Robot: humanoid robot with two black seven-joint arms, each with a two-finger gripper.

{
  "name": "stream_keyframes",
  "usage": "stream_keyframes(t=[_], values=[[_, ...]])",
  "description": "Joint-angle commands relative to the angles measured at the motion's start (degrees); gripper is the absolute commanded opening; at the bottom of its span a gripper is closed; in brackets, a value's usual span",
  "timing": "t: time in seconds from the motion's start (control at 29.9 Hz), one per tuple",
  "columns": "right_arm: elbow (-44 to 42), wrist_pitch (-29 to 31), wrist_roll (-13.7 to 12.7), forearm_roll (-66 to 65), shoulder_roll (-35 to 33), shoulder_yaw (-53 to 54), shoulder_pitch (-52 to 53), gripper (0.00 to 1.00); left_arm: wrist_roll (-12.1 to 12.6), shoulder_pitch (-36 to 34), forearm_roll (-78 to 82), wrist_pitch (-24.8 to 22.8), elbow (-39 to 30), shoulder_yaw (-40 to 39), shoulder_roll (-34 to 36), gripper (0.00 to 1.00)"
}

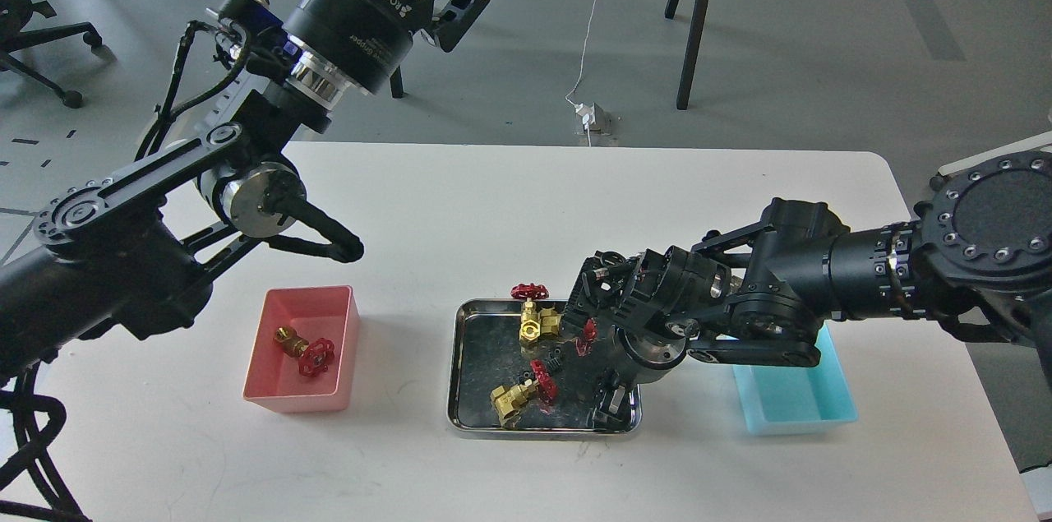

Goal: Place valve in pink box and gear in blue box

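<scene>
Right claw (606, 403): down inside the steel tray (462, 358), near its front right corner. It is seen dark against the tray floor, and the fingers run together; cannot tell whether it is wide, narrow or holding anything. The wrist and forearm cover the tray's right part.

Around the right claw, in the tray: one valve (515, 395) lies at front left of it, brass body toward the tray's front edge, red handwheel up toward the middle. A second valve (536, 316) stands at the back, its red handwheel over the tray's rear rim. A third red handwheel (588, 336) shows just beside the wrist, its body hidden. A small dark piece (555, 359) between the valves may be the gear; too small to tell.

Blue box (793, 407): right of the tray, partly under the right arm; the visible part shows only bare floor.

Pink box (301, 349): well left of the tray, one valve (302, 348) lying inside it.

Left claw (448, 0): raised high beyond the counter (411, 201), fingers spread apart, nothing between them.
</scene>
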Motion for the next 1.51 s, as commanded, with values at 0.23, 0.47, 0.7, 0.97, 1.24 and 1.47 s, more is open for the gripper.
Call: stream_keyframes(t=[0.23, 0.47, 0.7, 0.97, 1.24, 1.47], values=[[-0.43, 0.00, 0.33, 0.15, 0.00, 0.00, -0.21, 0.20, 0.00, 0.26, 2.18, 0.00, 0.08, -0.09, -1.31, 0.90], [-0.34, 0.00, 0.51, 0.24, 0.00, 0.26, -0.04, 0.08, 0.00, 0.35, 2.44, 0.00, 0.08, -0.09, -1.49, 0.90], [0.01, 0.00, 0.59, 0.41, 0.00, 0.44, 0.84, 0.07, 0.00, 0.35, 2.44, 0.00, 0.35, -0.09, -2.28, 0.90], [1.50, 0.00, 0.60, 2.07, -3.41, 6.14, 6.89, 0.07, 0.00, 0.44, 3.05, 0.00, 0.61, 0.00, -3.07, 0.90], [17.04, 0.00, 0.59, 3.66, -29.22, 8.26, 15.17, 0.07, 0.00, 0.53, 4.03, 0.00, 1.23, 0.18, -4.21, 0.90], [25.94, 0.00, 0.24, -0.11, -48.50, 3.69, 9.74, 0.08, 0.00, 1.06, 4.11, 0.09, 2.19, 0.70, -7.37, 0.90]])
